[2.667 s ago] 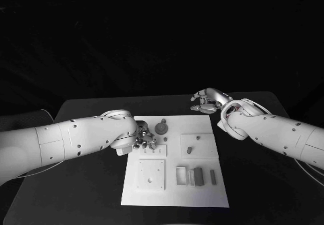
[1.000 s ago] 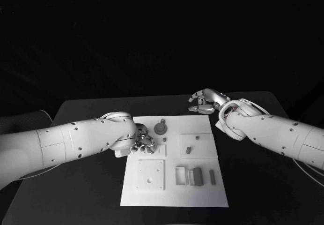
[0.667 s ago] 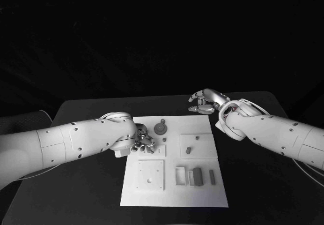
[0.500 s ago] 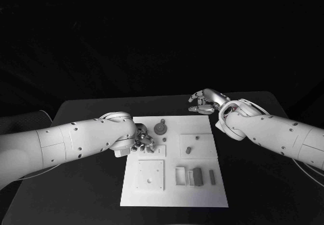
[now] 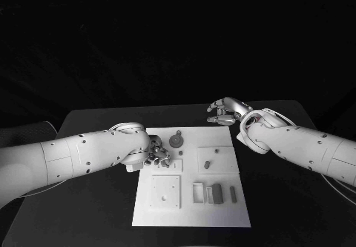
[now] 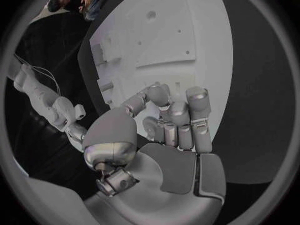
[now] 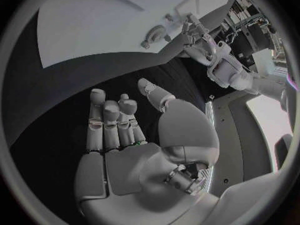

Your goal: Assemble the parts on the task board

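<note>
The white task board (image 5: pixel 191 208) lies in the middle of the table. My left hand (image 5: pixel 157 152) hovers at its left edge, beside a small raised plate (image 5: pixel 172 165), with the fingers (image 6: pixel 169 116) curled in toward the thumb. Whether they pinch a part is hidden. A round grey part (image 5: pixel 176 139) and a small peg (image 5: pixel 181 152) lie just right of that hand. My right hand (image 5: pixel 225 111) is over bare table beyond the board's far right corner, its fingers (image 7: pixel 112 122) apart and holding nothing.
More grey parts sit on the board: one (image 5: pixel 208 164) on a raised plate, an upright block (image 5: pixel 216 194) and a thin bar (image 5: pixel 233 193) near a frame (image 5: pixel 199 193). A square plate (image 5: pixel 166 191) lies at the near left. Black table (image 5: pixel 89 206) surrounds the board.
My left hand has edged slightly toward the near side along the board's left edge and its fingers have shifted a little. The right hand has stayed in place.
</note>
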You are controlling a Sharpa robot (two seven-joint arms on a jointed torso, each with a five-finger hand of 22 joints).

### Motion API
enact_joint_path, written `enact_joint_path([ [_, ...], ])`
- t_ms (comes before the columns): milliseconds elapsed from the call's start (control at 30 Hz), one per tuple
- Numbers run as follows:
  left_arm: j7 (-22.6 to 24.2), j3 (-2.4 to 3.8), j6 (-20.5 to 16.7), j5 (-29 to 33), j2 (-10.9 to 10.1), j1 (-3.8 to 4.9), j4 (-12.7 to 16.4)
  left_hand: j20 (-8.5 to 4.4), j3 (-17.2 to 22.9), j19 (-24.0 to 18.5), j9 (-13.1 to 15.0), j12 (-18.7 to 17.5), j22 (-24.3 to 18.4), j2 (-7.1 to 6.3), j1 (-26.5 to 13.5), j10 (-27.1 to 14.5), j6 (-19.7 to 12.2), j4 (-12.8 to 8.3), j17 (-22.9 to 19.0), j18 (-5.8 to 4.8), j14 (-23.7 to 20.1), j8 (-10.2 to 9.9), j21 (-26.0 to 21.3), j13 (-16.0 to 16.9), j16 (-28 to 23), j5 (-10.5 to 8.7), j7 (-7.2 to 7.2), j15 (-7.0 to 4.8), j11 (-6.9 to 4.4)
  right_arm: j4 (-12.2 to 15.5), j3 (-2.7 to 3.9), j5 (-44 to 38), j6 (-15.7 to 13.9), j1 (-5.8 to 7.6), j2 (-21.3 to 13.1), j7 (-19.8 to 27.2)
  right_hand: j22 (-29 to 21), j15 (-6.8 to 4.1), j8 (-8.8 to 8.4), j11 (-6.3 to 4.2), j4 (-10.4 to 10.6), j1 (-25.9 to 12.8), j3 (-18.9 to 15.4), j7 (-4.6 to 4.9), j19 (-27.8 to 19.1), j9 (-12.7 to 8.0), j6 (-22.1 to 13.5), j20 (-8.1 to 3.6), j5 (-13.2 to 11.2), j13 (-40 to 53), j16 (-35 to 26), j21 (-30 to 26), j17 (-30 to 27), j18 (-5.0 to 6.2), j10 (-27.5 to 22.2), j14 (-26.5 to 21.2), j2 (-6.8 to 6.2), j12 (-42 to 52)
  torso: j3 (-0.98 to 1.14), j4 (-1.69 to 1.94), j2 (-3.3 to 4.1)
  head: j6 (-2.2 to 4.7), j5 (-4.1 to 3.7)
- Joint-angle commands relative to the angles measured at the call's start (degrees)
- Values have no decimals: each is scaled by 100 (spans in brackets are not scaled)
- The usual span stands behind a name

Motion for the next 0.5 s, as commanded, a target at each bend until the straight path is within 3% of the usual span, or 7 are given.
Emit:
enact_joint_path([
  [33, 54, 0, 21, -62, 26, -6, -4, 18, 33, -36, 10, 38, 113, 39, 43, -16, 1256, -13, 8, 158, 35, 19, 24, 9, 21, 32, -248, -76, -21, 7, 3, -54, 76, -4, 7, 12, 38, -35, 31, -5, 20, 35, -5, 29, -43, -8, -1, 15, 33, -9, -9, -34, -5, 53, -46, -11, -7, -20, 1, 2, -1, 7, 2],
  [500, 52, 0, 39, -68, 34, -7, -19, 23, 10, -45, 9, 38, 111, 26, 11, -26, 1241, 4, 6, 158, 29, 19, 29, 5, 20, 0, -242, -74, -16, 9, 3, -54, 67, -5, 2, 28, 39, -35, 33, -5, 22, 38, -3, 28, -44, -9, 1, 15, 36, -11, -8, -34, -6, 53, -47, -12, -3, -17, 1, 1, -3, 8, -10],
])
